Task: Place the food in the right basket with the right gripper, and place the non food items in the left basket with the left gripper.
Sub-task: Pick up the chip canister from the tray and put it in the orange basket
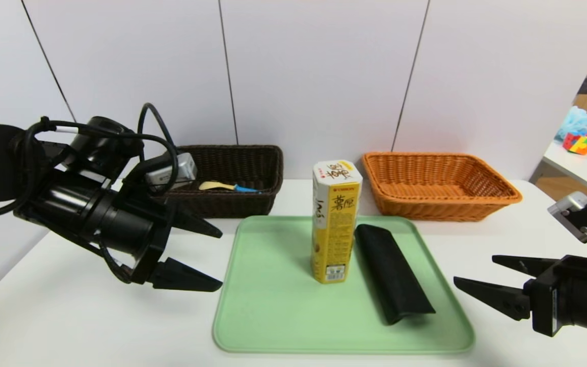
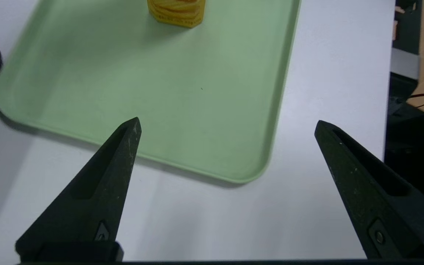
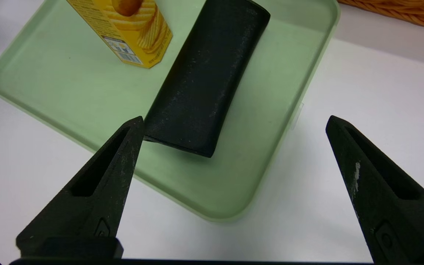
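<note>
A tall yellow box of potato chips (image 1: pixel 335 219) (image 3: pixel 131 29) (image 2: pixel 177 13) stands upright in the middle of the green tray (image 1: pixel 273 306) (image 2: pixel 160 92) (image 3: pixel 68 92). Beside it, toward the right, lies a long black case (image 1: pixel 390 272) (image 3: pixel 206 77). The dark brown left basket (image 1: pixel 252 168) holds a small spoon (image 1: pixel 227 187) with a blue handle. The orange right basket (image 1: pixel 438 183) (image 3: pixel 399 11) has nothing in it. My left gripper (image 1: pixel 220 257) (image 2: pixel 228 124) hovers open over the table left of the tray. My right gripper (image 1: pixel 474 270) (image 3: pixel 235 121) is open at the tray's near right corner, holding nothing.
The white table (image 1: pixel 69 316) carries the tray and both baskets against a white panel wall. At the far right stands another table (image 1: pixel 579 168) with a colour cube (image 1: pixel 580 142) and a blue puff (image 1: pixel 576 122).
</note>
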